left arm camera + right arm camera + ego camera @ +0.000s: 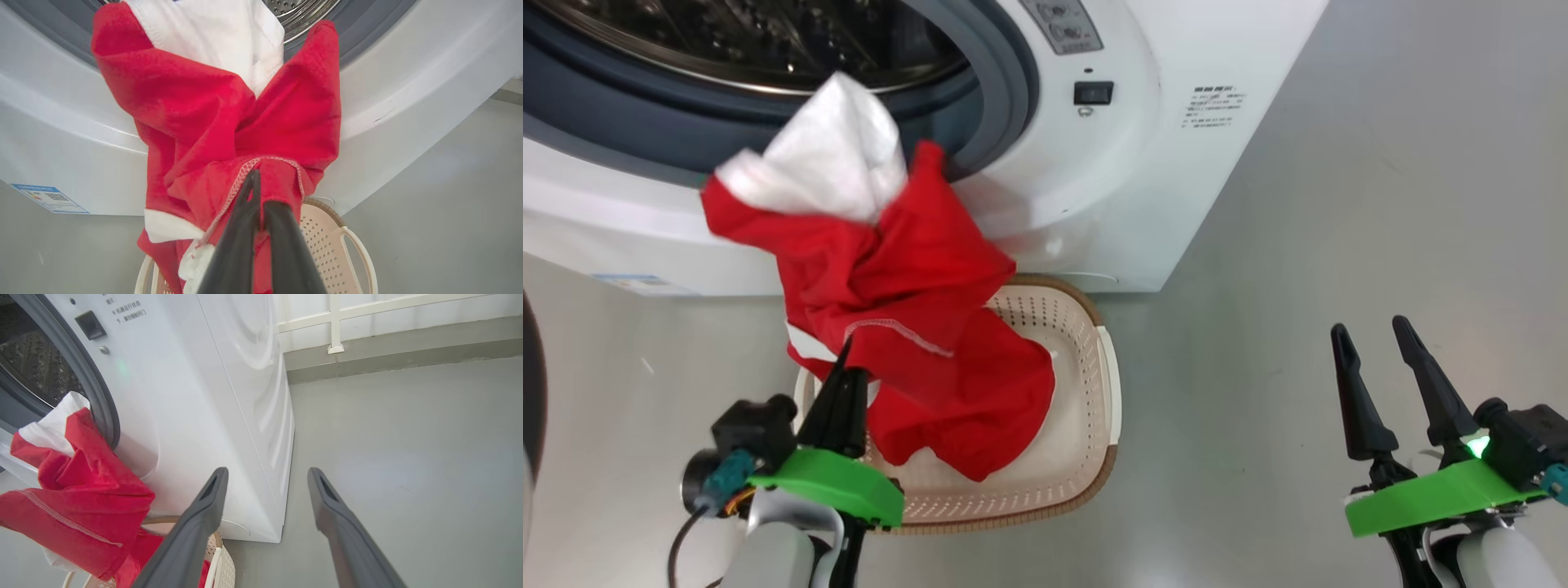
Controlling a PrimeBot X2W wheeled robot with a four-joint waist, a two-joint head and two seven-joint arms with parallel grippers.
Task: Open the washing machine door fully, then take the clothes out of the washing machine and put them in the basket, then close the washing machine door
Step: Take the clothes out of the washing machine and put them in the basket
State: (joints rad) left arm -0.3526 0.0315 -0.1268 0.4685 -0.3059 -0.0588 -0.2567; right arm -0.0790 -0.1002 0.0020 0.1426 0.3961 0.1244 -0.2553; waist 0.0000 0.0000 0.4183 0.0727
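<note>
Nearest the camera, the left gripper [254, 179] has its two dark fingers pressed together on a stitched hem of the clothes [907, 269], pinching the red fabric above the basket's near left corner. The right gripper [1370, 328] hangs off to the right over bare grey floor [1298, 286], its fingers spread apart with nothing between them, well clear of both the basket and the garment. From the left gripper's pinch the red cloth falls two ways: its lower folds drape down into the basket [1107, 384], covering most of the left half, while the rest rises in a crumpled band toward the machine. The basket sits on the floor just in front of the washing machine [1111, 188], its far rim close to the white front panel. The upper end of the clothes, with a white panel, reaches the lower lip of the grey rubber gasket [1005, 90]; whether it rests on the gasket cannot be told. Behind it the steel perforated drum [768, 41] is open to view. A small blue label [51, 198] sits low on the washer's front, to the left. Farthest off, the right wrist view shows a white railing [335, 322] beyond the machine's side.
</note>
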